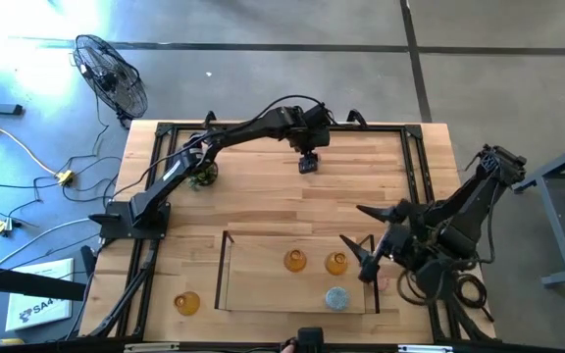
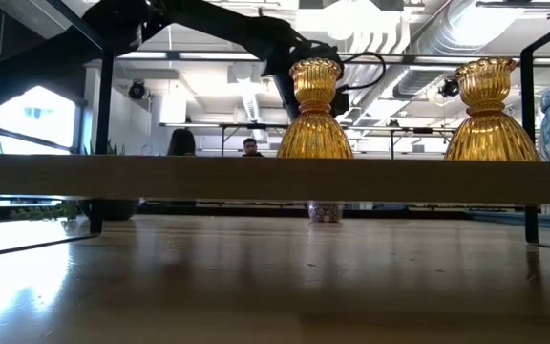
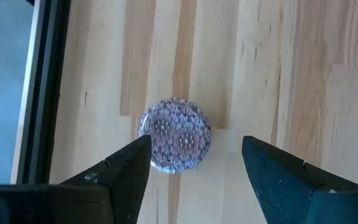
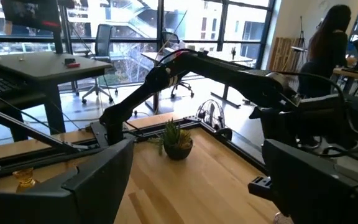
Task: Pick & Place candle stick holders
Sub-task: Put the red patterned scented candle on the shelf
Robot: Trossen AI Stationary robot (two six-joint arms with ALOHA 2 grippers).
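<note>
A mauve round holder [image 3: 176,134] stands on its base on the bare wood at the table's far middle; it also shows in the low view [image 2: 325,211]. My left gripper [image 3: 196,157] [image 1: 308,162] hangs open above it, pointing down, touching nothing. Two amber holders [image 1: 294,260] [image 1: 336,263] and a light-blue one [image 1: 336,297] stand on a raised, dark-framed shelf [image 1: 226,270] at the near middle. A third amber holder [image 1: 186,302] stands near left, off the shelf. My right gripper [image 1: 353,227] [image 4: 191,180] is open and empty above the shelf's right end.
A small green plant ball [image 1: 202,176] sits at the far left of the table, also in the right wrist view [image 4: 178,142]. A small pinkish thing [image 1: 383,282] lies by the shelf's right edge. Dark rails [image 1: 165,127] frame the table. A person [image 4: 331,43] stands beyond it.
</note>
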